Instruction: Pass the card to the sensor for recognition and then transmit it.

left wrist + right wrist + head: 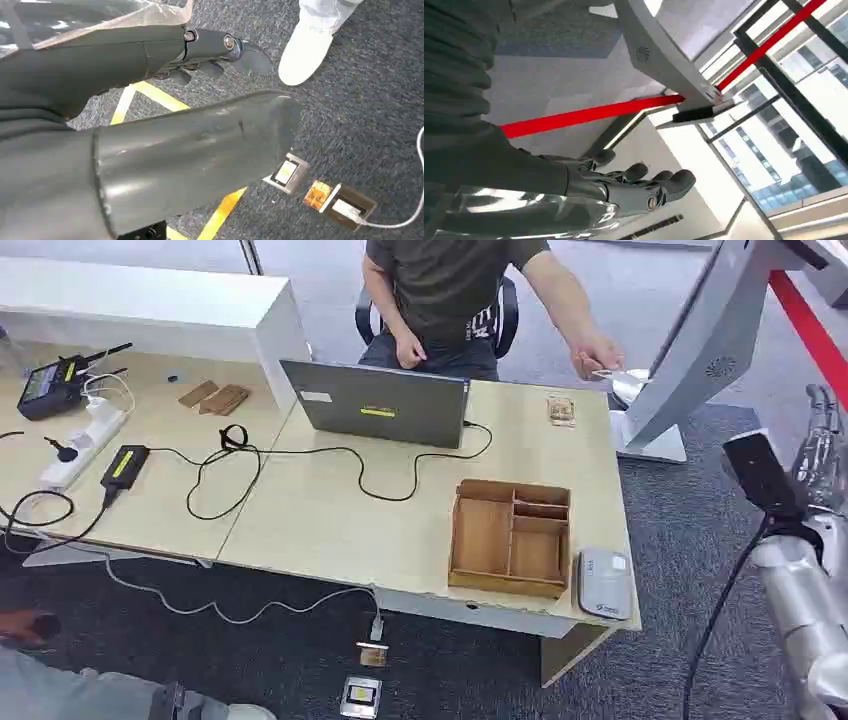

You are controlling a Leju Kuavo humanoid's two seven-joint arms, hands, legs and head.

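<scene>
A person seated behind the table holds a pale card (608, 373) out past the table's far right corner. The grey flat sensor (605, 583) lies on the table's front right corner, beside the wooden divided tray (510, 537). My right hand (822, 445) is raised at the right edge, well clear of the card and the sensor. In the right wrist view this hand (634, 184) has its fingers apart and holds nothing. My left hand (215, 50) hangs over the carpet with straight fingers and nothing in it.
A grey laptop (378, 402) stands at the back of the table (320, 520), with cables across the top. A white slanted kiosk (690, 345) stands to the right of the table. Small boxes (362, 695) lie on the floor in front. A person's white shoe (304, 50) is near my left hand.
</scene>
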